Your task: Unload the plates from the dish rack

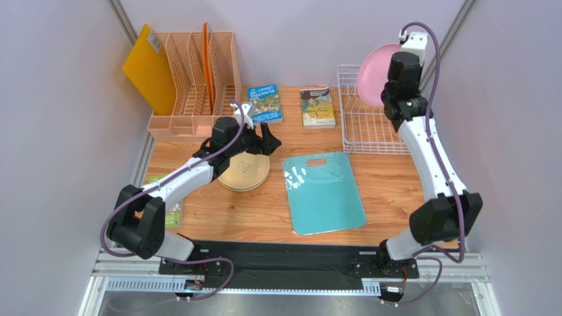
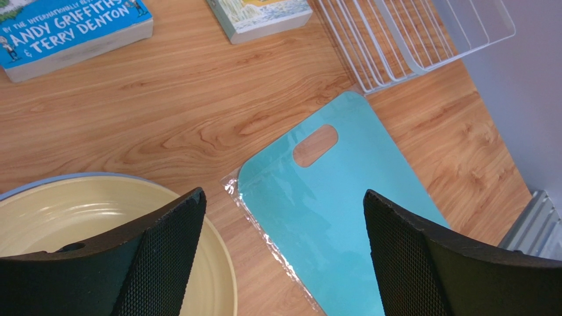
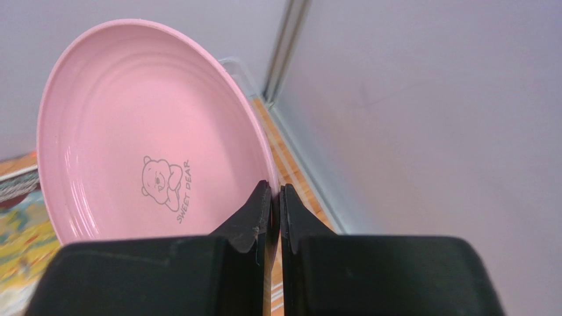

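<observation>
The wooden table [image 1: 396, 184] carries a flat teal board [image 1: 323, 192] in clear film, rounded at the corners with a slot handle at its far end. Far left of the board stands a peach plastic organizer [image 1: 191, 89] with slotted walls. A thin orange sheet [image 1: 207, 56] stands upright in one compartment, and a yellow panel [image 1: 150, 76] leans at its left end. Whether that panel is inside the organizer I cannot tell.

Far right of the board is the white wire rack [image 1: 369, 128]. The pink plate [image 3: 145, 131], glossy and ringed with a small bear logo, is held on edge over the rack's far end. The right gripper [image 3: 275, 217] is pinched narrow on its rim. Whether the plate's lower edge sits among the wires cannot be told.

Just left of the board lies a stack [image 1: 244, 170] of round shallow plates. The top one is cream-yellow, with a grey-blue rim showing beneath. The left gripper [image 2: 283, 257] hangs over the stack's board-side edge, spread wide and holding nothing. Its pads [image 2: 165, 257] are mesh-textured.

Two books [image 1: 266, 103] lie flat beyond the board.
</observation>
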Controlling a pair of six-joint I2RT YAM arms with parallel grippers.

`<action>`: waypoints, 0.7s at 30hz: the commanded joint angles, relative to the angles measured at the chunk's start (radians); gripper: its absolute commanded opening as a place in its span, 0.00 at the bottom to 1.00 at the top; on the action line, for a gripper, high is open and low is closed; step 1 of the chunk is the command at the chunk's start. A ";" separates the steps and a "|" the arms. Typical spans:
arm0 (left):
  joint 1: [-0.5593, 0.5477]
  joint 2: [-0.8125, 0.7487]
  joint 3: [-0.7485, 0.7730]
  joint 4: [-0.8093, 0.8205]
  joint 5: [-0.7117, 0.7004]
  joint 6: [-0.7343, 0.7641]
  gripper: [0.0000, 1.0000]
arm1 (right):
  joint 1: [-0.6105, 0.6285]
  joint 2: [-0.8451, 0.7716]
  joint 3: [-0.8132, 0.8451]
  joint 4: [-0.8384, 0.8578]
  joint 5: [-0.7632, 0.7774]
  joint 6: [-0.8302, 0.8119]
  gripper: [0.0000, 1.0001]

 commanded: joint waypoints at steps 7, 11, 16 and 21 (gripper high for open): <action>-0.013 -0.176 -0.072 0.037 -0.055 -0.017 0.94 | 0.121 -0.246 -0.353 -0.115 -0.410 0.401 0.00; -0.014 -0.234 -0.133 0.028 -0.094 -0.017 0.94 | 0.196 -0.292 -0.445 -0.074 -0.512 0.475 0.01; -0.020 -0.306 -0.198 0.034 -0.127 -0.029 0.93 | 0.293 -0.311 -0.515 -0.031 -0.568 0.536 0.02; -0.029 -0.368 -0.250 0.040 -0.167 -0.031 0.93 | 0.413 -0.288 -0.552 0.027 -0.598 0.604 0.03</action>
